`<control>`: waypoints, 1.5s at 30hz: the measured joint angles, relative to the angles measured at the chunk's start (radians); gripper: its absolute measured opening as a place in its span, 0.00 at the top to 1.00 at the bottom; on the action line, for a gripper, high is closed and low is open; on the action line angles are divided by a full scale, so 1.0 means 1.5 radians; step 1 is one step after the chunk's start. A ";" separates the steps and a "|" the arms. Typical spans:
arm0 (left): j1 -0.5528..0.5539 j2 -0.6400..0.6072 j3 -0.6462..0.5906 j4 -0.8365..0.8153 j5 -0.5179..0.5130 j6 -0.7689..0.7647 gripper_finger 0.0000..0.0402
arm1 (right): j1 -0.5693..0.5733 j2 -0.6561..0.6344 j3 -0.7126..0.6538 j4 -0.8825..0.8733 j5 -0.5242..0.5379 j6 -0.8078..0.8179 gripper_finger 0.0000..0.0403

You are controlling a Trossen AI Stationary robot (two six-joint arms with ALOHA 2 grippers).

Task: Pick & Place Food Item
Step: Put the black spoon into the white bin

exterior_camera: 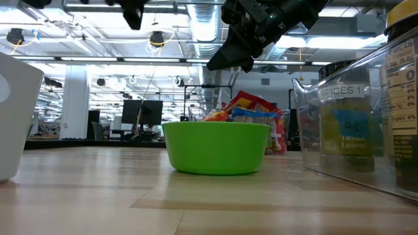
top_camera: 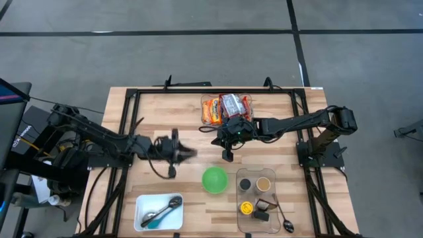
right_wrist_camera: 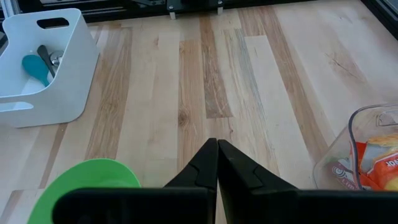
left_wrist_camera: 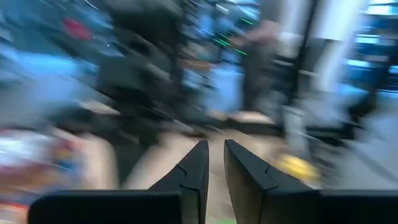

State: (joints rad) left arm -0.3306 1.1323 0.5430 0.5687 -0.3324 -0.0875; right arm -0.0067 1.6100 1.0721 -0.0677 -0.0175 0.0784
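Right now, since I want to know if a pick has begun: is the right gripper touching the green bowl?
Apart. The low view shows the right gripper hanging in the air, well above the green bowl's rim, fingers shut and empty.

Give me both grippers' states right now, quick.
Left gripper: narrow gap between the fingers, nothing in them.
Right gripper: shut, empty, above the table near the green bowl.
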 joint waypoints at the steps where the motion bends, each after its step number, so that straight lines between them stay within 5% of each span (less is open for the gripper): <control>1: 0.010 0.000 0.000 0.016 -0.028 0.030 0.90 | 0.000 0.000 0.000 0.000 0.000 0.000 0.99; 10: 0.132 0.000 0.000 0.024 -0.152 0.200 0.91 | 0.000 0.000 0.000 -0.001 0.000 0.000 0.99; 27: 0.361 0.000 0.000 -0.134 -0.152 0.077 0.91 | 0.000 0.000 0.000 -0.001 0.000 0.000 0.99; 31: 0.368 0.000 0.000 -0.207 -0.103 -0.004 0.91 | 0.000 0.000 0.000 0.000 0.000 0.000 0.99; 39: 0.340 0.000 0.000 -0.305 0.105 -0.088 0.91 | 0.007 0.000 0.000 0.000 0.000 0.001 0.99; 45: 0.299 0.000 0.000 -0.322 0.122 -0.109 0.91 | 0.014 0.000 0.000 -0.001 0.000 0.008 0.99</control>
State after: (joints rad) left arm 0.1176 1.1320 0.5434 0.0853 -0.1501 -0.2516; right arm 0.0139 1.6100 1.0719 -0.0698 -0.0180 0.0898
